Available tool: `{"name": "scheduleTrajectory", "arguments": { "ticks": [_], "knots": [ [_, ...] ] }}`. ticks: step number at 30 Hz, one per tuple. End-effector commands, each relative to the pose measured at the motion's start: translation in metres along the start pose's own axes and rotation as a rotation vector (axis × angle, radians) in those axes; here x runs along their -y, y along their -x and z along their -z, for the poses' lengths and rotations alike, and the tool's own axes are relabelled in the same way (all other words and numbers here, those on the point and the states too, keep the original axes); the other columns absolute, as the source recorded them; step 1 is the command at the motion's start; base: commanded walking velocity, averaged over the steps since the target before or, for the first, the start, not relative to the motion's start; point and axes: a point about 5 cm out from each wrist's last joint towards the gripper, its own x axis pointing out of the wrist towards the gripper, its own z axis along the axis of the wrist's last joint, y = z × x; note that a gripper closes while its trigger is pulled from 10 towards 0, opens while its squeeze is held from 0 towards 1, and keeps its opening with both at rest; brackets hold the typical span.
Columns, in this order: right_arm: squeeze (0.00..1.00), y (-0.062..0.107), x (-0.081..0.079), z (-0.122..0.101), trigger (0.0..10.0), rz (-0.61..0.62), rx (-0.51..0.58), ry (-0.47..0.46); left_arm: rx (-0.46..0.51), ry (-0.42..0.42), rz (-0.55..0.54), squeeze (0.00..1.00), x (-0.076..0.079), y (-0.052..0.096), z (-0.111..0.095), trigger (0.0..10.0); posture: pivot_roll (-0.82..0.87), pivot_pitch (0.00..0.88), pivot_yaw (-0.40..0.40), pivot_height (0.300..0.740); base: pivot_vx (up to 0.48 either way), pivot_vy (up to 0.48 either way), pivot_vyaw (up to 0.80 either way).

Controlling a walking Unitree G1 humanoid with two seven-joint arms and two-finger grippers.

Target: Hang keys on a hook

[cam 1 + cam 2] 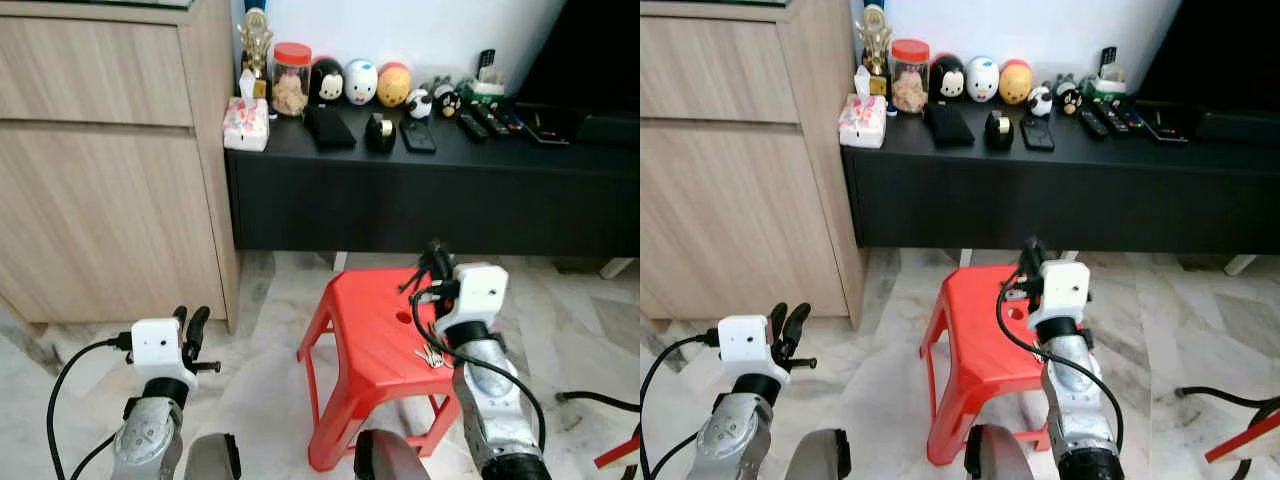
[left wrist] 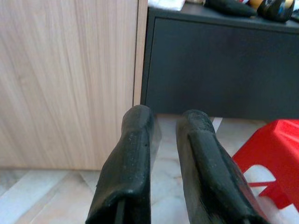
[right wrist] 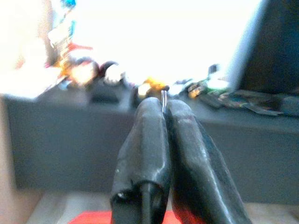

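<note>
1. The left gripper (image 1: 192,327) is hanging low beside the light wooden cabinet (image 1: 100,170), its black fingers (image 2: 133,163) standing slightly parted and holding nothing.
2. The red plastic stool (image 1: 375,330) is standing on the marble floor (image 1: 265,340) before the long black worktop (image 1: 420,150).
3. The small bunch of silver keys (image 1: 432,355) is lying on the stool's seat near its right edge.
4. The right gripper (image 1: 432,262) is hovering above the stool, its fingers (image 3: 154,140) pressing together on a thin metal sliver (image 3: 164,100).
</note>
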Motion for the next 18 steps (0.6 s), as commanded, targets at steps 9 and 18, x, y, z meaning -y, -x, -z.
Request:
{"name": "scheduleTrajectory", "arguments": {
  "ticks": [9,18],
  "knots": [
    [0.0,-0.006,0.014,0.009,10.0,0.327,-0.161,-0.338,0.035,0.007,0.042,0.0,0.01,-0.01,-0.003,10.0,0.09,0.0,-0.128,0.593,0.0,0.0,0.0],
    [0.0,-0.001,0.003,0.005,10.0,0.237,-0.182,-0.231,0.037,0.027,0.043,0.0,0.011,-0.009,0.0,10.0,0.09,0.0,-0.122,0.593,0.0,0.0,0.0]
  ]
}}
